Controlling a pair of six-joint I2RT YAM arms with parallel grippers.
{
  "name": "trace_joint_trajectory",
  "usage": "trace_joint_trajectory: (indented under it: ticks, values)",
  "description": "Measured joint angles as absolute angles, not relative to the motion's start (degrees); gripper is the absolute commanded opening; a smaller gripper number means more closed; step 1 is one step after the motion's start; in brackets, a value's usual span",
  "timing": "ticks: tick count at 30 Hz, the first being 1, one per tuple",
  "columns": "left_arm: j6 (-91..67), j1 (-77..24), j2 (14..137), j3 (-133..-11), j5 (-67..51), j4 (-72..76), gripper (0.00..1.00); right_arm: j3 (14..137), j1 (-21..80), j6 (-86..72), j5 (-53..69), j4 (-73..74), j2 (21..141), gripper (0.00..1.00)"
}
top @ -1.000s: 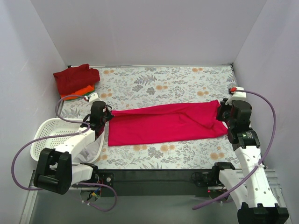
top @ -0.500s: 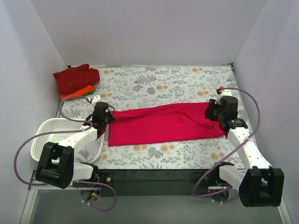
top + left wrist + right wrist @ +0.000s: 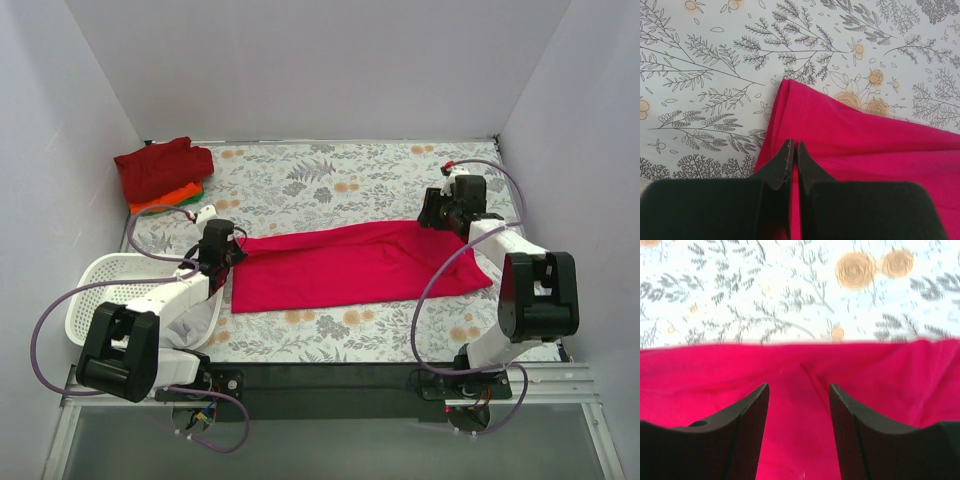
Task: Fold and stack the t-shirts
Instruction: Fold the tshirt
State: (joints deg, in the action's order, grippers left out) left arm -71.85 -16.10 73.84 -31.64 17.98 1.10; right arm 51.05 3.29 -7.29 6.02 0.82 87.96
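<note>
**Left hand clamped at the hem, right hand let go**

My left gripper (image 3: 792, 149) is clenched tight, both tips pressed together with only a hairline showing between them. They sit on the pinkish-red t-shirt (image 3: 350, 265), just inside its left edge. Whether a pinch of cloth is caught between the tips, I cannot tell from the wrist view. The hem runs right beside them, and the bare floral table (image 3: 340, 180) starts just past it on the left and far sides.

Over on the right, my right gripper (image 3: 799, 386) is released. The two dark fingers (image 3: 752, 410) stand apart with nothing between them. Red cloth lies below and between them, and its far edge lies just ahead, with printed flowers beyond. From above, this hand sits at the shirt's far right corner.

The shirt itself lies as a long band across the middle of the table, stretching from my left hand to my right. Its near edge is fairly straight, and the right end spreads wider toward the near side.

Further out, in the far left corner, a dark red t-shirt (image 3: 160, 165) sits on top of an orange t-shirt (image 3: 160, 198), well apart from the one I am working. The white basket (image 3: 95, 285) stands at the near left, beside my left arm.
</note>
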Motion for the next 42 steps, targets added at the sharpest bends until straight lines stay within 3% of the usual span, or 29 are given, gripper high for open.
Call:
trace_joint_trajectory:
  ticks: [7, 24, 42]
  values:
    - [-71.83, -16.1, 74.91, -31.64, 18.02, 1.04, 0.0, 57.28, 3.29, -7.11, 8.36, -2.07, 97.08, 0.47]
    - [-71.85, -16.29, 76.95, -32.03, 18.09, 1.5, 0.0, 57.43, 3.29, -7.33, 10.92, -3.07, 100.05, 0.44]
    - [-71.85, -16.32, 76.93, -32.03, 18.24, 1.5, 0.0, 57.41, 3.29, -7.55, 11.31, -1.34, 101.62, 0.32]
